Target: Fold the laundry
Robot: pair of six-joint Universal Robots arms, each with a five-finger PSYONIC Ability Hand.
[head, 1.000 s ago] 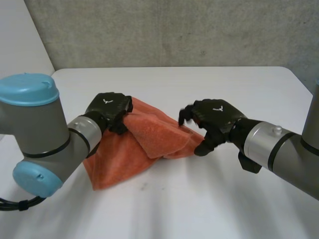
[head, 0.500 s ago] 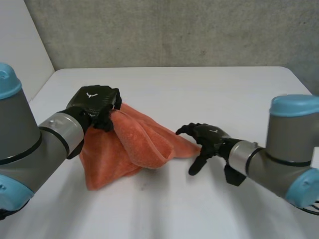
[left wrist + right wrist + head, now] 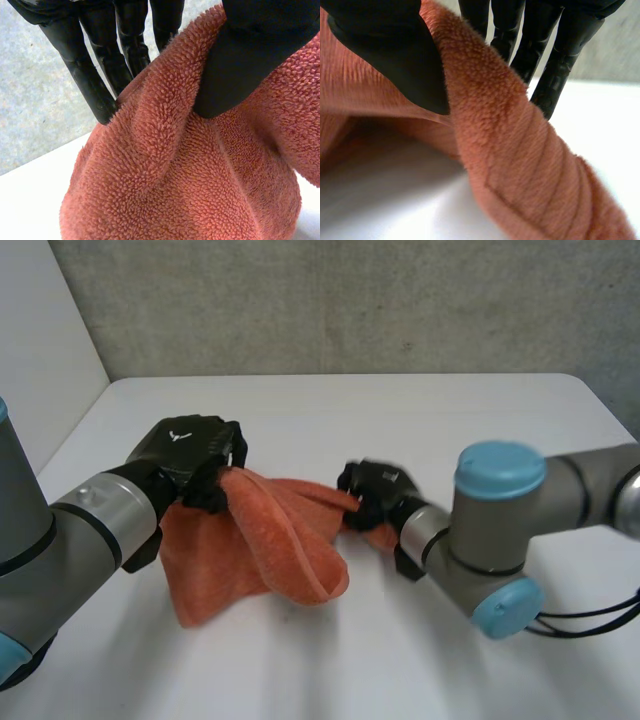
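- Orange towel sits bunched up, with the white table under its lower part.
- Your left hand pinches the towel's raised corner, thumb pressed against fingers.
- Your right hand grips the towel's opposite edge, thumb clamping a fold against its fingers.

white table, rounded far corners. grey concrete wall behind it. pale panel at far left.
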